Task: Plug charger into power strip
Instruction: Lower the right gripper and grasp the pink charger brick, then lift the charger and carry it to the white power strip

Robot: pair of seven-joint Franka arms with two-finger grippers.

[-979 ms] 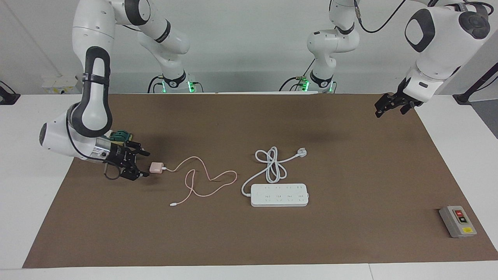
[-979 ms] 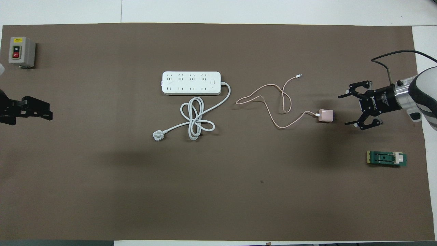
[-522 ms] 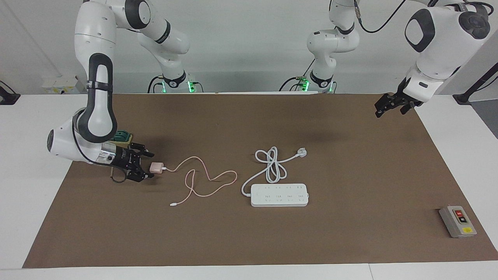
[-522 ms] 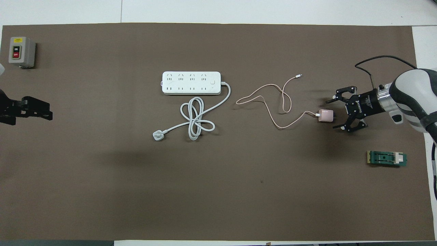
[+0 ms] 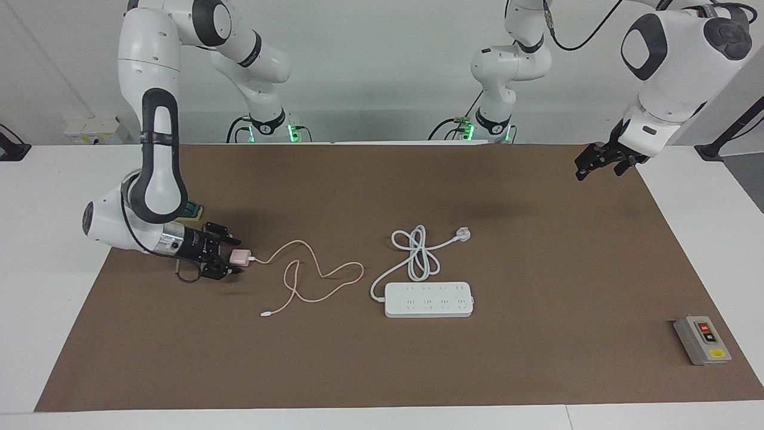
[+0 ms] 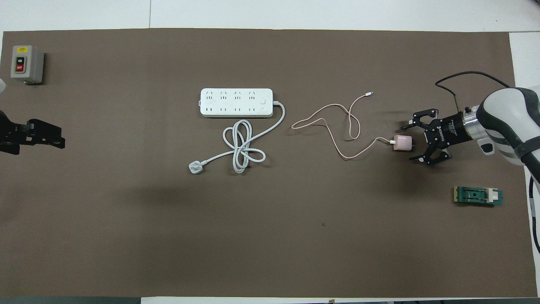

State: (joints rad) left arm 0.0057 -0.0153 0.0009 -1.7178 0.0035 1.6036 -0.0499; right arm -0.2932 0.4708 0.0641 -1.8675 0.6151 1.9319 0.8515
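The pale-pink charger [image 5: 240, 257] lies on the brown mat toward the right arm's end, also in the overhead view [image 6: 402, 143]. Its thin pink cable winds toward the power strip and ends in a white tip [image 6: 370, 93]. My right gripper [image 5: 234, 257] is open and low at the mat, one finger on each side of the charger's prong end, as the overhead view [image 6: 408, 143] shows. The white power strip [image 5: 428, 299] lies flat mid-table [image 6: 236, 102] with its thick cord looped. My left gripper [image 5: 588, 167] waits in the air over the mat's edge [image 6: 59, 139].
The strip's white three-pin plug [image 6: 195, 168] lies nearer the robots than the strip. A grey button box [image 6: 26, 64] stands at the left arm's end. A green flat part [image 6: 478, 196] lies near the right arm, nearer the robots than the charger.
My right gripper has come down to the charger, and its open fingers now stand on both sides of it. The charger, cable and left arm have not moved.
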